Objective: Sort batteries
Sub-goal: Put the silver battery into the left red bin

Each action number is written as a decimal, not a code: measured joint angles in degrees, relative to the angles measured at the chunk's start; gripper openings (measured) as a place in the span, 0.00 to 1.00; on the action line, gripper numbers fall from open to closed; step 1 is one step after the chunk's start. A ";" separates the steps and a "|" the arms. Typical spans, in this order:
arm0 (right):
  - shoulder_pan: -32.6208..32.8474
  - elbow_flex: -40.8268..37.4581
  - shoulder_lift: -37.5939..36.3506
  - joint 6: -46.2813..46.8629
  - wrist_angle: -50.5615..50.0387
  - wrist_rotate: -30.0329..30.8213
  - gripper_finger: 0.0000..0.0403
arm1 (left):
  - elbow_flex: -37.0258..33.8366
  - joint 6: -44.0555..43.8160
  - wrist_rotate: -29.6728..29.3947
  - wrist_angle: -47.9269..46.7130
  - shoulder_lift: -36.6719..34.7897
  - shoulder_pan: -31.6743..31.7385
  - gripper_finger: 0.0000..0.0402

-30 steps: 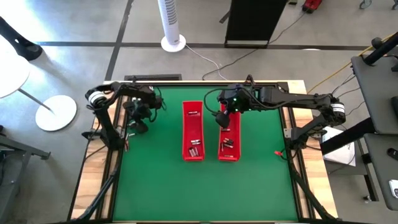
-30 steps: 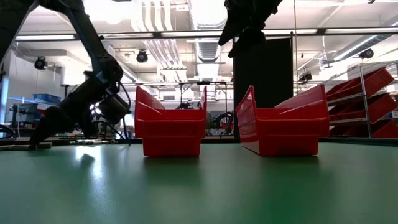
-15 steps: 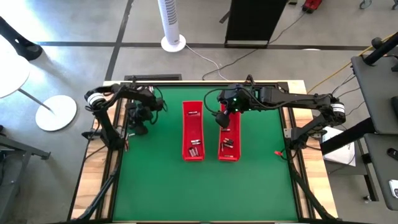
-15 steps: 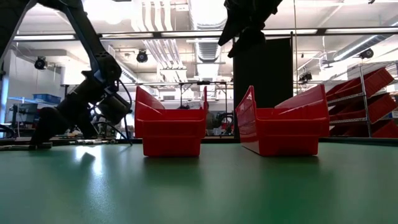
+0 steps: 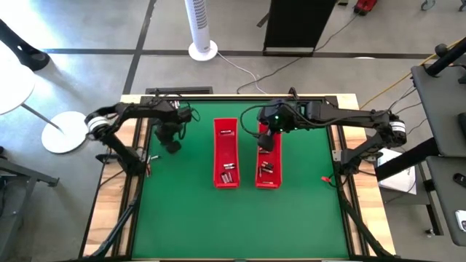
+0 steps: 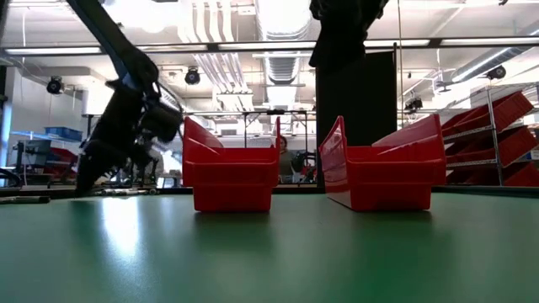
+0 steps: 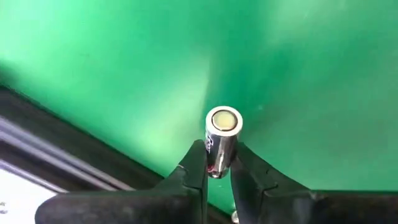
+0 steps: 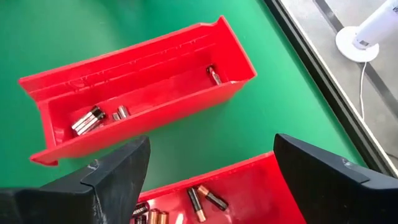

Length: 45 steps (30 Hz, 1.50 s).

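Note:
My left gripper [image 5: 172, 145] hangs over the green table's left part, just left of the two red trays, and is shut on one silvery battery [image 7: 222, 138]. The low view shows it [image 6: 88, 180] slanting down, close to the table. The left tray [image 5: 226, 154] holds several batteries [image 8: 93, 118] lying on its floor at its near end and one [image 8: 213, 74] at its far end. The right tray [image 5: 268, 166] holds several more batteries [image 8: 205, 199]. My right gripper [image 8: 211, 142] hangs open high over the right tray's far end [image 5: 266, 140], with nothing between its fingers. My left gripper pinches the battery's round side [image 7: 217, 163] between its two fingertips [image 7: 194, 163]. The battery lies across the fingers, and its flat end [image 7: 224, 120] sticks out past them. The fingers come from above, slanting steeply down. The battery is close to the table.
A small dark thing [image 6: 25, 199] lies on the table by its left edge. A black frame rail [image 5: 138, 164] runs along that edge, close to my left arm. The green surface in front of the trays [image 5: 240, 218] is bare.
My left gripper has shut on the battery at the table's left edge. It has then tipped more steeply down, and gone a little toward the trays.

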 joint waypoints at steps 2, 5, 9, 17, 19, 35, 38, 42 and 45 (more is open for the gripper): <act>-0.32 0.00 -0.55 -1.07 -0.11 -0.02 0.83 | -0.08 -2.64 2.09 0.80 -3.52 -0.03 0.06; -0.90 0.02 -1.14 -2.46 -0.03 -0.01 0.82 | -0.14 -7.21 3.74 3.66 -8.34 -0.60 0.06; -2.08 0.02 -1.58 -3.89 -0.04 -0.01 0.82 | -0.14 -14.08 3.93 8.17 -14.63 -2.57 0.06; -4.16 2.16 -2.61 -5.52 -0.09 -0.45 0.84 | -0.14 -24.43 3.77 24.39 -24.04 -9.20 0.06; -4.24 3.06 -2.64 -5.71 0.08 -0.47 0.85 | -0.14 -25.66 3.40 29.56 -25.21 -11.52 0.06; -4.24 3.72 -7.11 1.23 -1.08 0.21 0.79 | 8.91 -22.35 2.28 52.91 -16.32 -28.75 0.07; -4.24 3.72 -9.70 2.51 -1.86 1.66 0.78 | 16.74 -16.80 3.67 40.98 -12.00 -29.11 0.07; -4.24 3.76 -12.73 4.87 -2.10 2.11 0.78 | 26.98 -9.28 3.97 28.97 -4.70 -29.03 0.07; -3.76 3.76 -14.16 7.44 -2.31 2.09 0.78 | 33.12 -4.38 5.88 23.47 1.20 -28.75 0.07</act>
